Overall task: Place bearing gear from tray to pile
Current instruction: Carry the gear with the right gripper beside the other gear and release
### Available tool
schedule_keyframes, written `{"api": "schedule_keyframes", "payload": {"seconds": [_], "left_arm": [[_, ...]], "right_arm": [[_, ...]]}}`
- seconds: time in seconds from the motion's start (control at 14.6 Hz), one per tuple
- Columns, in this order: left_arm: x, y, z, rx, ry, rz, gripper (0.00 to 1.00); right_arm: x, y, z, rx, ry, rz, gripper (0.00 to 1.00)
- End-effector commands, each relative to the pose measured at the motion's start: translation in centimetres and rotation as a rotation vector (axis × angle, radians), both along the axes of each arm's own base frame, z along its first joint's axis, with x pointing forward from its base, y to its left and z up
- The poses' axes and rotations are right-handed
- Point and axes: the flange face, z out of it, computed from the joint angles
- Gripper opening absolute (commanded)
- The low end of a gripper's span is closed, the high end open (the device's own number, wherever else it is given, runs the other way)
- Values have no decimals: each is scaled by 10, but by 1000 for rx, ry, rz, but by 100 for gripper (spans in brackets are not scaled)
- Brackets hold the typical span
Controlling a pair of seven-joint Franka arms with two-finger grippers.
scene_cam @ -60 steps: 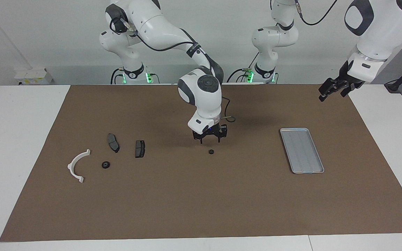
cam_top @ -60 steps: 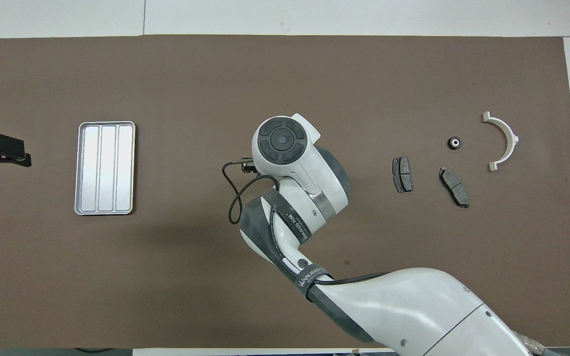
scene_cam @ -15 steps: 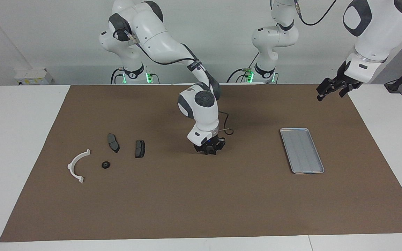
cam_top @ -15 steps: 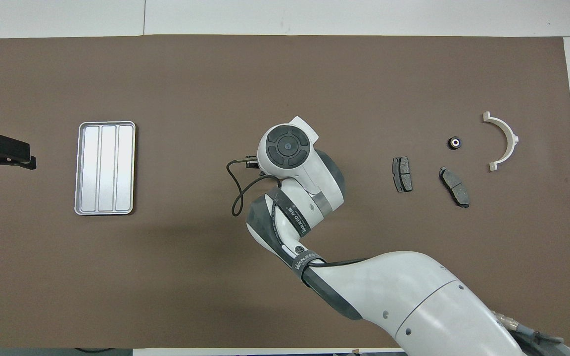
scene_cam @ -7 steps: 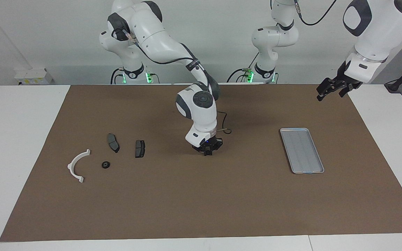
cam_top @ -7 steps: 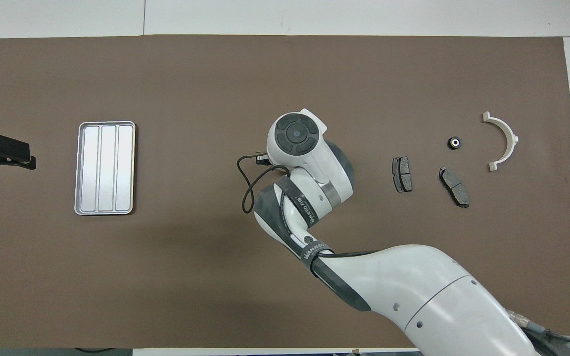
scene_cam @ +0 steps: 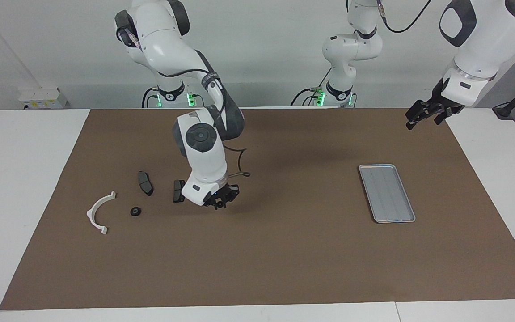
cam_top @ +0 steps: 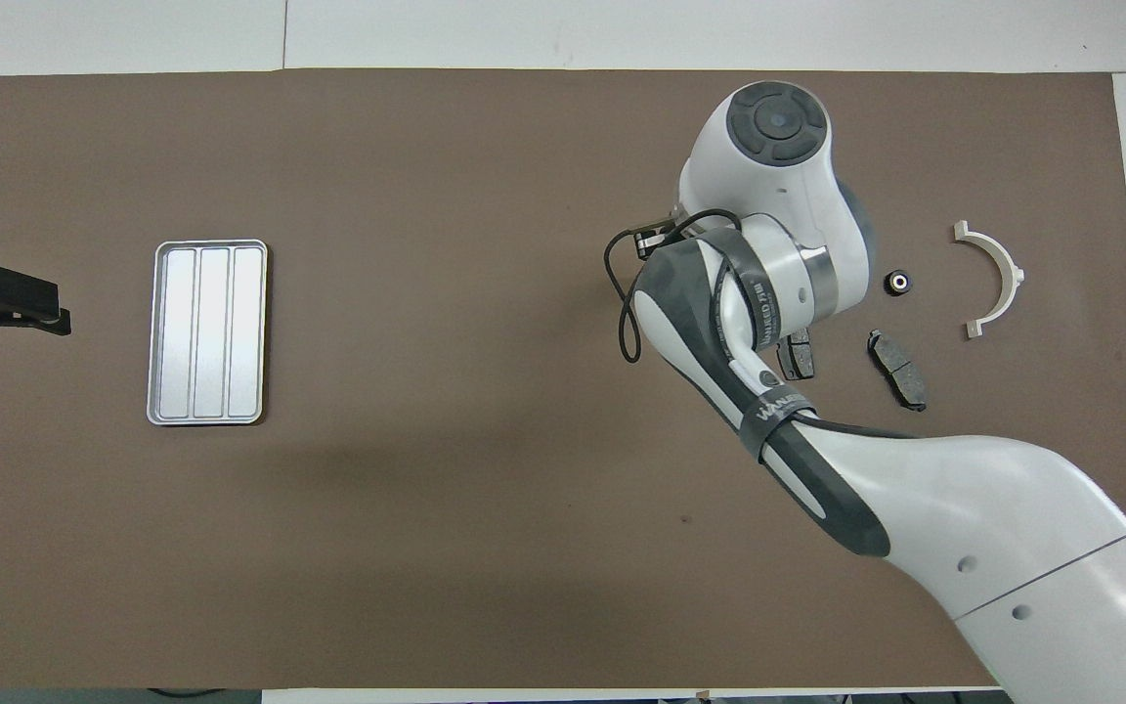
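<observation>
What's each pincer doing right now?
Left pincer: open, empty, waiting over the mat's edge at the left arm's end.
Right pincer: shut, over the mat beside the pile; it holds a part.

White table, brown mat on it (nearly edge to edge); on mat: tray, bracket, two pads, small gear.

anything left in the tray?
Nothing: the tray shows only its bare ridged floor in both views. Nothing covers it; the left pincer hangs off its long side, nearer the mat's edge.
</observation>
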Motion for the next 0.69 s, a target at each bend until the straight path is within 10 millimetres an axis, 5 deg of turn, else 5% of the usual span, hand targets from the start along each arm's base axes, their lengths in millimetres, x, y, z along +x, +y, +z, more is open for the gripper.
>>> {"api": "schedule_keyframes", "payload": {"seconds": [0.0, 0.27, 0.62], "left_arm": [[-4, 0, 3, 19, 7, -5, 100], [-4, 0, 2, 19, 8, -5, 100], [-4, 0, 2, 19, 8, -5, 100]], "right_arm": [[1, -57, 0, 5, 39, 82, 0], [-4, -128, -20, 4, 65, 150, 0], [-17, -172, -37, -5, 91, 178, 0]]}}
